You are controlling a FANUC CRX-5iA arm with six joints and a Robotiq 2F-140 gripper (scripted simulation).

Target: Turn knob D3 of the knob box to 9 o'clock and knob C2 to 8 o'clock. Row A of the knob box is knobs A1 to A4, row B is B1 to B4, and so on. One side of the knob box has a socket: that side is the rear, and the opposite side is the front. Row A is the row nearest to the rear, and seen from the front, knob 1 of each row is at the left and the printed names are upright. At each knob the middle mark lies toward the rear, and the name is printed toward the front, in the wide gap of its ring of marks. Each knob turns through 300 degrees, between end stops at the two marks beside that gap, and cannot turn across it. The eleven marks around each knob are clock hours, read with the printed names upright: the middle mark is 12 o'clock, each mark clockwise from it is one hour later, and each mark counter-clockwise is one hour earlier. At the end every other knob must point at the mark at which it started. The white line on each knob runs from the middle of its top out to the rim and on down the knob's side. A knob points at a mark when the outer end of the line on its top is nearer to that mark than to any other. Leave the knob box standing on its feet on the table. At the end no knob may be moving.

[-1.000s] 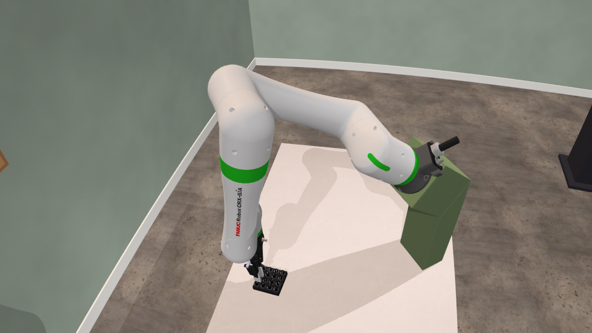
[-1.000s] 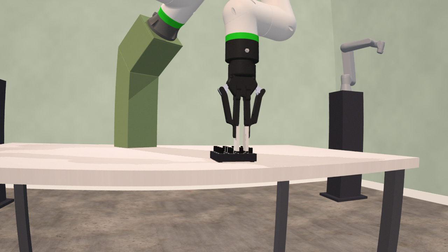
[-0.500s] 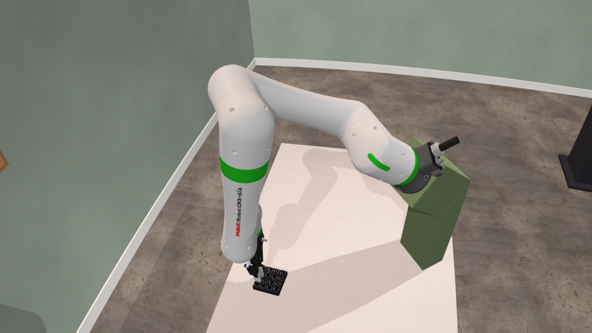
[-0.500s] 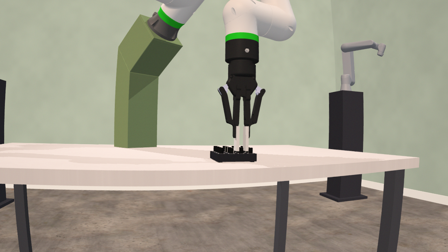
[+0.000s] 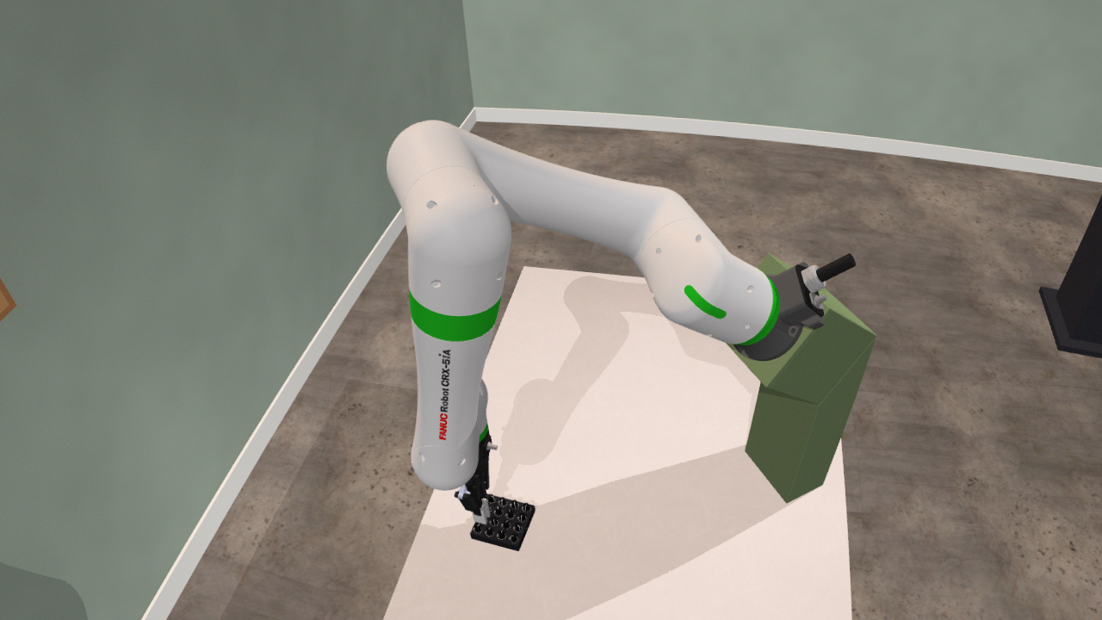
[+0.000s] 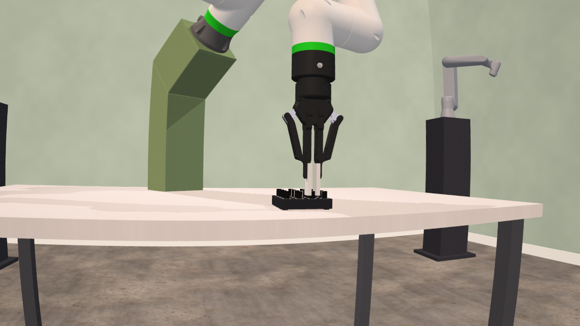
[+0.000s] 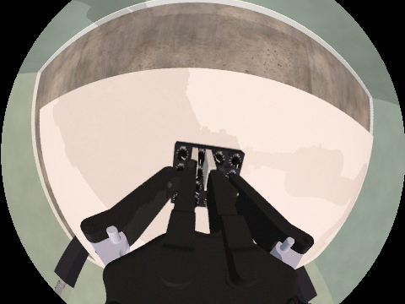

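Down on the worktop (image 6: pixel 227 210), your claw (image 6: pixel 312 190) sits among the knob box (image 6: pixel 302 201) knobs, nearly closed; can't tell whether it's pinching one.

Only readable text: "FANUC Robot CRX-5iA" on white forearm link of arm (image 5: pixel 450 362), running lengthwise just below green band (image 5: pixel 453 314). "FANUC" in red, other words in black. Visible in top view only.

Knob box (image 5: pixel 504 521), below lower end of same link: printed names and marks too small to read in any view.
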